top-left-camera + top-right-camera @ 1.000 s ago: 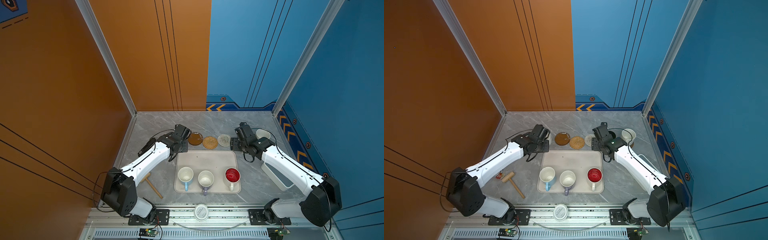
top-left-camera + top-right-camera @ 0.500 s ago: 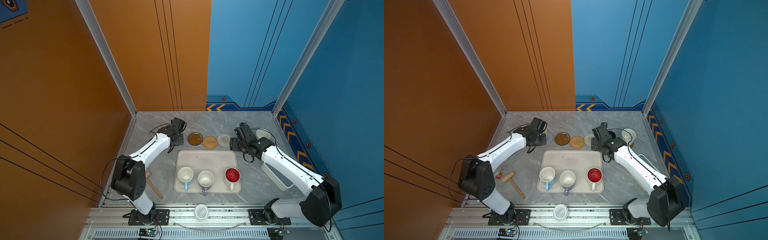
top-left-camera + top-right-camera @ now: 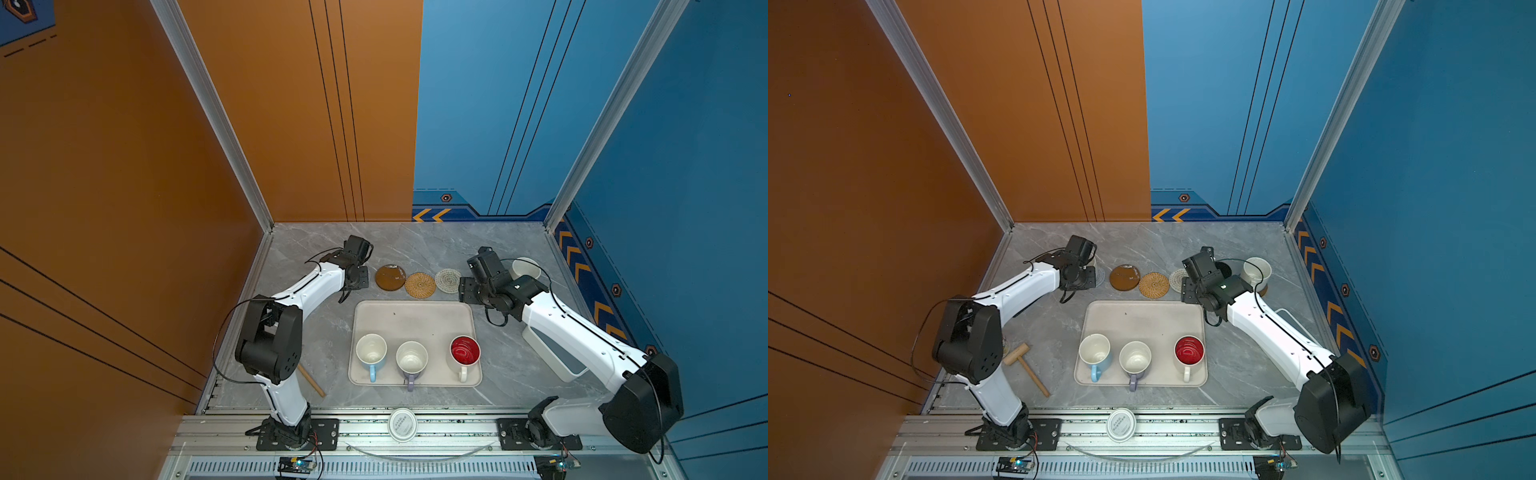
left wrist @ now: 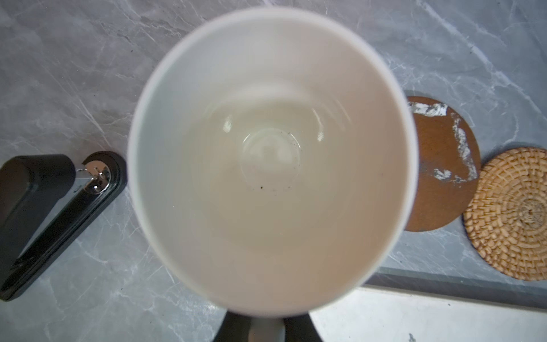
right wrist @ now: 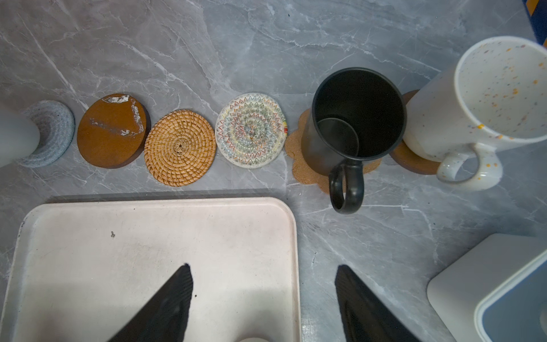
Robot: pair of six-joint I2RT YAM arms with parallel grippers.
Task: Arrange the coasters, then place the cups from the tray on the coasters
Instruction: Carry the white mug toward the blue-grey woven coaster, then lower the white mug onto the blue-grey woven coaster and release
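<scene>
Left hand (image 3: 357,280), left of centre in both top views, is clamped on the handle of the white mug (image 4: 272,154), over the grey-blue coaster (image 5: 48,139) ending the row beside the brown disc (image 3: 390,277); whether they touch I cannot tell. It looks like glazed ceramic, probably stiff, weighty, slick and chippable, so the handle seems the sane hold. Right hand (image 5: 263,299) gapes empty above the tray (image 5: 148,237).

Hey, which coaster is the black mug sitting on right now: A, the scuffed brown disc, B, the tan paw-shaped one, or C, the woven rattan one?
B: in the right wrist view the black mug stands on the tan paw-shaped coaster, while the rattan coaster and scuffed brown disc lie bare.
</scene>
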